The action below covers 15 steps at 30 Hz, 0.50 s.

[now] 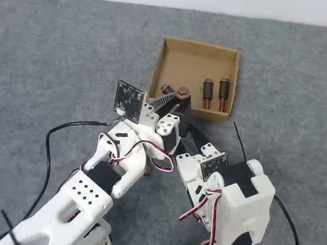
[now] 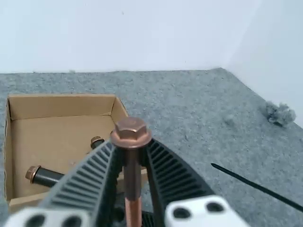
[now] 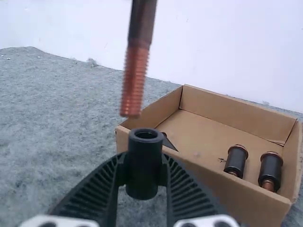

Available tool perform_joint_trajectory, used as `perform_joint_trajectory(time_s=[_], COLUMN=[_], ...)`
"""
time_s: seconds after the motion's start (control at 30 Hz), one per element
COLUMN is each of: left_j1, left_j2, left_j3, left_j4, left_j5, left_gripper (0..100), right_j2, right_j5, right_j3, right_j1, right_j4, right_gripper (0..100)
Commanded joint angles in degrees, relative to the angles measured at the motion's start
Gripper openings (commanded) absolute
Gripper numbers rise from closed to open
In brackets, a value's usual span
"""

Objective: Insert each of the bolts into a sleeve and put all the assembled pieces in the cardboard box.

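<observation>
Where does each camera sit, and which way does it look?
High view: fixed above the table, looking down on left arm, right arm and cardboard box.
Left wrist view: on left arm, facing past left pincer gripping bolt.
Right wrist view: on right arm, facing past right pincer gripping sleeve.
Both wrist views share bolt and box.

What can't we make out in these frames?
High view: the left gripper covers the sleeve beneath it, so how the bolt lines up with it can't be judged there.
High view: the corner of the cardboard box under that gripper; one assembled piece there is half hidden.
Left wrist view: the bolt's threaded tip, cut off by the frame edge.
Right wrist view: the bolt's head, cut off by the frame edge.
</observation>
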Motion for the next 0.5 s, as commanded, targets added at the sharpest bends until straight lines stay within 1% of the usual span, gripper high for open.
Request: perform_joint_trajectory(time_s=[0.0, 0.13, 0.2, 0.23, 0.37, 0.47], left_j1=[0.1, 0.3, 0.4, 0.4, 0.2, 0.1], left_j2=[-2.9, -2.8, -2.8, -2.8, -2.8, -2.6], left_j3=[0.2, 6.9, 9.4, 9.8, 9.9, 9.7], left_j4=[-6.9, -22.4, -28.2, -29.2, -26.2, -25.9], left_j5=[0.3, 0.4, 0.5, 0.4, 0.4, 0.3], left_gripper=[1, 1, 1, 1, 1, 1], right_j2=[-0.7, -0.7, -0.7, -0.7, -0.7, -0.7], right_j5=[0.8, 0.8, 0.8, 0.9, 0.9, 0.9], right_j3=[0.2, 0.1, 0.0, 0.0, 0.0, 0.0], right_j1=[-0.7, -0.7, -0.7, -0.7, -0.8, -0.8], right_j4=[-0.9, -0.8, 0.0, 0.1, 0.2, 0.2], right_gripper=[0.6, 0.6, 0.6, 0.6, 0.6, 0.6])
